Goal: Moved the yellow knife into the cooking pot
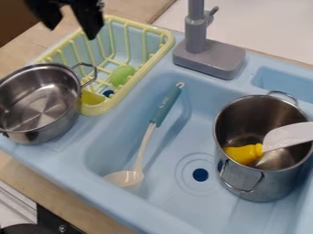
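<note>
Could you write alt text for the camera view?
A yellow-handled white knife leans handle-down in a tall silver metal pot in a light-blue toy sink, and an open black robot hand hangs at upper left. A teal-handled white ladle lies nearby.

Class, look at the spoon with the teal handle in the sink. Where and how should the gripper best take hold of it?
Probably by its teal handle, coming from above and pinching across its width. The handle is slim and straight, slants along the sink and has nothing lying over it. The wide, rounded bowl would likely be harder to pinch.
</note>
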`<state>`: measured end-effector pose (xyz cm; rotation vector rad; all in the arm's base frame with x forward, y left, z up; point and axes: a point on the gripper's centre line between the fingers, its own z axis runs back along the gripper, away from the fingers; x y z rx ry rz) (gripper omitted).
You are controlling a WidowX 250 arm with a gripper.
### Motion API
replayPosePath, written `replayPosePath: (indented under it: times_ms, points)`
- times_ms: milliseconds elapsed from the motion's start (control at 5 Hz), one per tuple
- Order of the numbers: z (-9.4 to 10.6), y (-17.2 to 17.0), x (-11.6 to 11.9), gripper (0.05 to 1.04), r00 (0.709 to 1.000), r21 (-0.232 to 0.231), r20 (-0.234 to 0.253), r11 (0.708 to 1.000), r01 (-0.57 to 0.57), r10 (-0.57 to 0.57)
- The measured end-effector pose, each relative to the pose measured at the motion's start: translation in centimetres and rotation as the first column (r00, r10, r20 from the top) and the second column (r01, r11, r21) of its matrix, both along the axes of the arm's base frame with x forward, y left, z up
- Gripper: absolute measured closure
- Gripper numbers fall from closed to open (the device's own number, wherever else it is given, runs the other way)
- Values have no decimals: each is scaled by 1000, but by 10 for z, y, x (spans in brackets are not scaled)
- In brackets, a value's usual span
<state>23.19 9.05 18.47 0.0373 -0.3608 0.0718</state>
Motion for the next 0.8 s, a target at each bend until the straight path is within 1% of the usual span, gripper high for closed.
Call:
replayPosePath:
  times_ms: [200,400,600,800]
  points:
    - [6,-27,7,83,994,-2,25,995,104,-104]
    - [5,-57,13,83,978,-3,33,978,208,-208]
    - [3,-94,17,83,944,-13,29,944,330,-330]
    - [-9,-127,14,83,913,-28,-1,913,407,-407]
